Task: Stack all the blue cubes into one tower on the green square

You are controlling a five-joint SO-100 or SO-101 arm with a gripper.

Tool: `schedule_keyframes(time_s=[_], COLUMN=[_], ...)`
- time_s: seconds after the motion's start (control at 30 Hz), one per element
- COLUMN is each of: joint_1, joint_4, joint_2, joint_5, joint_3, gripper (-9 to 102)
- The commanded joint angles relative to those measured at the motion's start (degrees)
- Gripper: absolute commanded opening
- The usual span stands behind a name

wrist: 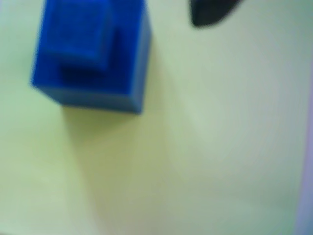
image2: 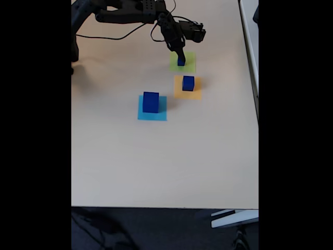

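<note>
Two-tier blue tower [wrist: 90,54] on green square [wrist: 205,147], no writing; hand [image2: 180,56] state unclear.

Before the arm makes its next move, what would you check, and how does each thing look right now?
1. Something already on the green square: ok; the wrist view shows a smaller cube on a bigger one.
2. That small stack sits straight: cannot tell; the wrist view is blurred.
3. Claw free of the stack: cannot tell; it hangs right over it in the fixed view.
4. Cube on the orange square waiting: ok, upright and apart from the others.
5. Cube on the light blue square waiting: ok, upright.
6. Largest cube lowest: not ok; the biggest-looking one sits on the light blue square.
</note>
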Motion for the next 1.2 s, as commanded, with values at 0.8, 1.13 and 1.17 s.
schedule_keyframes(time_s=[0.8,1.13,1.17], joint_1=[0.5,0.6,0.6], joint_4=[-2.5,-2.7,-2.7], joint_2=[1.4,1.5,1.5], joint_5=[-1.0,-1.1,-1.1], joint_3=[0.7,0.7,0.7], gripper=[12,9,9])
